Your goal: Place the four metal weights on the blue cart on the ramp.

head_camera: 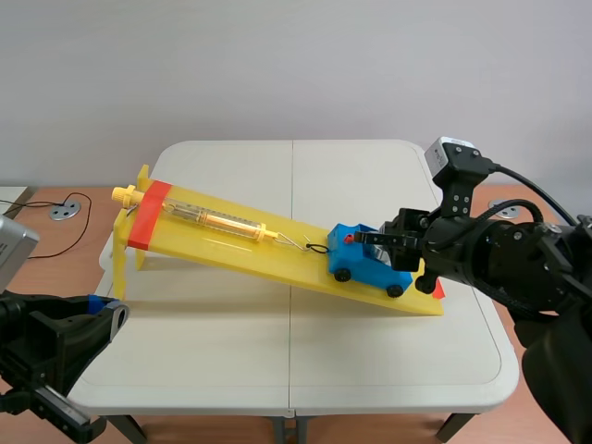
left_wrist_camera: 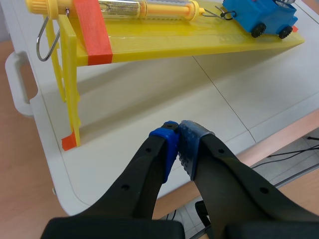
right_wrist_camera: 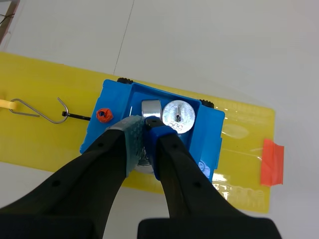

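On the ramp's low end: blue cart [head_camera: 365, 264], wheels on the yellow ramp [head_camera: 231, 245], hooked to the spring scale [head_camera: 217, 220] lying higher up the slope.
Cart tray: three metal weights [right_wrist_camera: 178, 115] already inside.
Right gripper [right_wrist_camera: 146, 127]: directly over the tray, fingers drawn almost together, apparently pinched on a fourth weight [right_wrist_camera: 144, 163]. Only a sliver of silver visible under the pads, so the hold is judged, not plainly seen.
Left gripper [left_wrist_camera: 179, 128]: pads pressed together on nothing, low over the near edge of the table [head_camera: 277, 370], well apart from the ramp.
Fourth weight: the one at the right gripper.
Step in hand: by the look of it, setting the fourth weight down in the tray.
Doing it well: lower straight down into the free room beside the three already there. Keep clear of the tray walls. Let go only once the weight rests on the tray floor. Then lift straight up, without dragging.
Worth watching: any sideways push on the cart, likely to roll it along the slope or tug the hook and scale.
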### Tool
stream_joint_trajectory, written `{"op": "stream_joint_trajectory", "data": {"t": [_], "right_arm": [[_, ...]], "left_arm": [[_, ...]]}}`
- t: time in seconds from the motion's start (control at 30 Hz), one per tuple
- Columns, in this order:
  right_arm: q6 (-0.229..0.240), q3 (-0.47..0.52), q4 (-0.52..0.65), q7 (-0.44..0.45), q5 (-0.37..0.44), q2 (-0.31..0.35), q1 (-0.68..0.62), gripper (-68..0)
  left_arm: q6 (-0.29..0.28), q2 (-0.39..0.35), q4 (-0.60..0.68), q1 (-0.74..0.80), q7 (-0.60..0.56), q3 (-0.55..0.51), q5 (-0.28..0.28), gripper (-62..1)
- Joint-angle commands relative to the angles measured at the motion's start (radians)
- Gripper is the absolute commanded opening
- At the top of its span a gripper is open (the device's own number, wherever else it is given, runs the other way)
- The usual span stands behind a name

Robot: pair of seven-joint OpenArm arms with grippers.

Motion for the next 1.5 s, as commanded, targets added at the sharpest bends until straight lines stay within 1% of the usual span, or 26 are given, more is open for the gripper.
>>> {"op": "stream_joint_trajectory", "data": {"t": [0.0,0.13,0.33,0.37,0.4,0.43,0.5,0.57,0.67,0.77,0.9,0.97,1.1,1.17,1.3,1.4,1.47], "right_arm": [[0.06,-0.008,0.057,0.146,0.067,-0.006,0.132,-66.9],[0.076,-0.009,0.024,0.149,0.067,-0.019,0.152,-66.9],[0.076,-0.009,0.023,0.146,0.067,-0.028,0.153,-66.8],[0.076,-0.009,0.023,0.146,0.067,-0.027,0.153,-65.7],[0.076,-0.009,0.023,0.146,0.067,-0.027,0.153,-62.9],[0.089,-0.009,0.023,0.146,0.067,-0.027,0.153,-59.0],[0.135,-0.009,0.023,0.146,0.068,-0.027,0.153,-50.9],[0.163,-0.008,0.024,0.146,0.068,-0.027,0.153,-45.6],[0.185,-0.005,0.027,0.145,0.068,-0.019,0.15,-42.5],[0.23,0.008,0.052,0.138,0.068,0.002,0.136,-42.4],[0.273,0.033,0.143,0.137,0.07,0.061,0.081,-42.4],[0.289,0.046,0.2,0.138,0.074,0.104,0.041,-42.4],[0.315,0.081,0.308,0.14,0.084,0.196,-0.051,-42.5],[0.33,0.101,0.354,0.14,0.095,0.241,-0.099,-42.5],[0.358,0.15,0.43,0.139,0.098,0.319,-0.201,-42.5],[0.372,0.188,0.47,0.138,0.098,0.37,-0.29,-42.5],[0.39,0.216,0.49,0.138,0.102,0.398,-0.354,-42.5]], "left_arm": [[-0.025,0.008,0.069,-0.02,-0.103,-0.016,-0.052,-57.8],[-0.025,0.008,0.069,-0.02,-0.103,-0.016,-0.052,-57.8],[-0.025,0.008,0.069,-0.02,-0.103,-0.016,-0.052,-57.8],[-0.025,0.008,0.069,-0.02,-0.103,-0.016,-0.052,-57.8],[-0.025,0.008,0.069,-0.02,-0.103,-0.016,-0.052,-57.8],[-0.025,0.008,0.069,-0.02,-0.103,-0.016,-0.052,-57.8],[-0.025,0.008,0.069,-0.02,-0.103,-0.016,-0.052,-57.8],[-0.025,0.008,0.069,-0.02,-0.103,-0.016,-0.052,-57.8],[-0.025,0.008,0.069,-0.02,-0.103,-0.016,-0.051,-57.8],[-0.025,0.008,0.069,-0.02,-0.104,-0.016,-0.051,-57.8],[-0.028,0.008,0.07,-0.02,-0.105,-0.016,-0.051,-57.8],[-0.05,0.008,0.07,-0.02,-0.112,-0.016,-0.051,-57.8],[-0.12,0.008,0.072,-0.025,-0.123,-0.016,-0.051,-57.8],[-0.137,0.008,0.072,-0.029,-0.123,-0.015,-0.052,-57.8],[-0.145,0.019,0.079,-0.045,-0.123,-0.005,-0.052,-58.0],[-0.148,0.035,0.089,-0.071,-0.113,0.025,-0.051,-58.2],[-0.148,0.056,0.096,-0.093,-0.098,0.05,-0.051,-58.2]]}}
